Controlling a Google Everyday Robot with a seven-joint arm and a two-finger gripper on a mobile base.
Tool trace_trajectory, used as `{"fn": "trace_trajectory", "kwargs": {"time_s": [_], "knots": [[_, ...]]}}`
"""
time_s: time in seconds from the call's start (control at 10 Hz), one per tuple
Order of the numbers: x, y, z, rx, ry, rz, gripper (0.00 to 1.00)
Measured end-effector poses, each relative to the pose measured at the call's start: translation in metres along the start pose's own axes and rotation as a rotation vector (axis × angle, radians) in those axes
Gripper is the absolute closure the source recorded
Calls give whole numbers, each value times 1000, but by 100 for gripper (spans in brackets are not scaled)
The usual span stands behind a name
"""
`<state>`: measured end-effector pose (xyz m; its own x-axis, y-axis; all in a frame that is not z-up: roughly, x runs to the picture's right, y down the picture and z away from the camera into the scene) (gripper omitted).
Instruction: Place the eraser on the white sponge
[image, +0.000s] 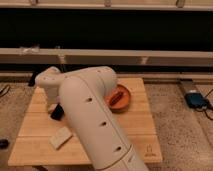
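Arm: thick white jointed arm (95, 125). It rises from the near edge of the frame, bends at a rounded elbow over the middle of the table, then runs left to a wrist above the table's far left part.
Hand: the hand (51, 106) hangs below the wrist, pointing down at the left side of the table. It is mostly hidden by the forearm, and I cannot tell whether it is released or clenched.
Eraser: small flat black rectangular eraser (56, 113), low at the table's left side, right at the hand and against the arm's edge. Part of it is covered, and I cannot tell whether it is gripped or just lying there.
Sponge: pale cream-white flat rectangular sponge (61, 137), lying flat and skewed at the near left of the table. It is nearer than the eraser, apart from it, with nothing on top.
Table: light wooden slatted table (142, 127) standing on a speckled floor.
Bowl: shallow round orange bowl (127, 103), right of the elbow on the far half of the table, holding a dark reddish elongated item too unclear to name.
Floor, right: a blue object (195, 99) lies well apart from the table.
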<state>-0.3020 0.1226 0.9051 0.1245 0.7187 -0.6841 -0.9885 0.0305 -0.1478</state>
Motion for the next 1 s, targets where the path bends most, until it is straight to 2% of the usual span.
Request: {"fn": "trace_trajectory", "kwargs": {"time_s": [0.2, 0.6, 0.8, 1.0], "knots": [[-1, -5, 1, 8, -2, -6, 49], [5, -15, 5, 65, -14, -47, 87], [12, -18, -2, 77, -15, -78, 90], [20, -12, -37, 40, -46, -140, 90]]}}
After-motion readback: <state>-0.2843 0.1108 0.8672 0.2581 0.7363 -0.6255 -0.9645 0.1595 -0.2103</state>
